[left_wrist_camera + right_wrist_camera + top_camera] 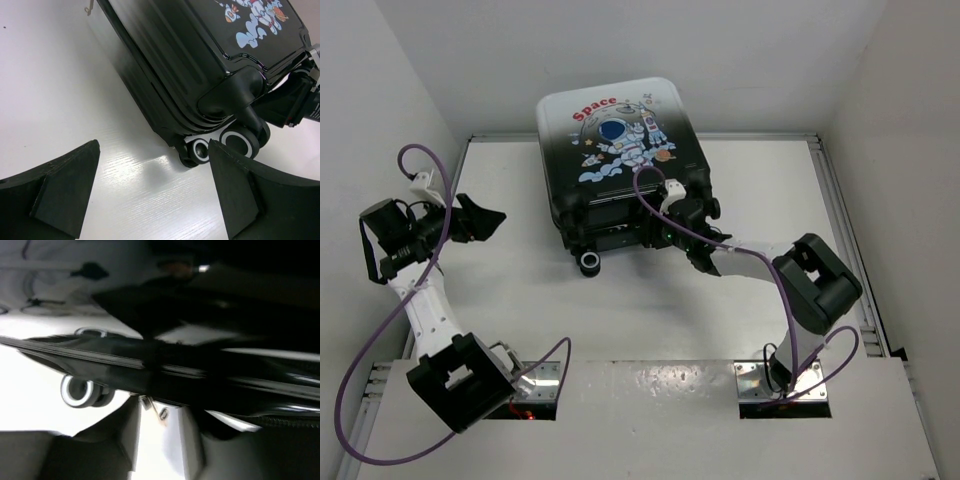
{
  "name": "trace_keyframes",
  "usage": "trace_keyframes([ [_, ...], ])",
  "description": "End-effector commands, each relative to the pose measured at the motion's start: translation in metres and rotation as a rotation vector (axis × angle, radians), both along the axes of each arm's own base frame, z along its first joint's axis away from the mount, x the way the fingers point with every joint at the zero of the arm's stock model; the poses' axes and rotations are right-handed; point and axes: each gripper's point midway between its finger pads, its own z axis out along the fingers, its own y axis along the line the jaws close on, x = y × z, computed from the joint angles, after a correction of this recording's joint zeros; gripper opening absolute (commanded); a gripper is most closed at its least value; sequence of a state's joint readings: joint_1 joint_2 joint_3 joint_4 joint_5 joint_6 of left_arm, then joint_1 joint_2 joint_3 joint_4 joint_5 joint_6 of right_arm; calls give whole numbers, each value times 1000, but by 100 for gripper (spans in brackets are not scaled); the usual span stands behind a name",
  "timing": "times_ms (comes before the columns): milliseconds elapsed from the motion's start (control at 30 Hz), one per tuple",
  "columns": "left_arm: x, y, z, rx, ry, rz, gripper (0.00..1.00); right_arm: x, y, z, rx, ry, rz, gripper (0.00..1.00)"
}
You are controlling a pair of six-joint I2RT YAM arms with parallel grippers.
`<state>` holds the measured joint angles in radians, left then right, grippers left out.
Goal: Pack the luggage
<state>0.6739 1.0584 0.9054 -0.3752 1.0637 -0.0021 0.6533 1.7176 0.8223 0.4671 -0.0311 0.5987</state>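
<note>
Luggage (615, 150) lies flat at the far middle of the surface (650, 320), printed shell up and its two halves seemingly together, so the packing looks down to closing the seam. It rests with its wheel end toward the arms, one wheel (590, 263) jutting out at the near left corner. The right claw (670, 230) is pressed in against that near edge, low beside the seam, probably because the zip runs there. Its wrist view shows a gap between the fingers with a small metal tab (161, 413) in it, likely a zip pull. Whether the fingers pinch the tab I cannot tell. The left claw (480, 218) hangs well apart on the left, spread wide and empty, aimed at the case's side, seemingly ready to brace it.
</note>
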Motion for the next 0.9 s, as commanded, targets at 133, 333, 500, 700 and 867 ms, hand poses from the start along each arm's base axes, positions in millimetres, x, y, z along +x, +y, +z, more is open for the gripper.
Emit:
trace_keyframes([
  [133,2,4,0,15,-20,5,94,14,15,19,56,-61,-13,9],
  [333,-12,-11,-4,15,-17,-39,94,7,8,22,39,-93,-2,0],
  [500,-38,-51,-6,52,50,-192,93,3,2,27,-2,-145,24,0],
  [700,-45,-111,-21,52,216,-308,85,9,-10,35,-75,-218,-11,0],
  [867,-38,-141,-22,3,287,-256,79,10,-11,37,-114,-254,-14,0],
])
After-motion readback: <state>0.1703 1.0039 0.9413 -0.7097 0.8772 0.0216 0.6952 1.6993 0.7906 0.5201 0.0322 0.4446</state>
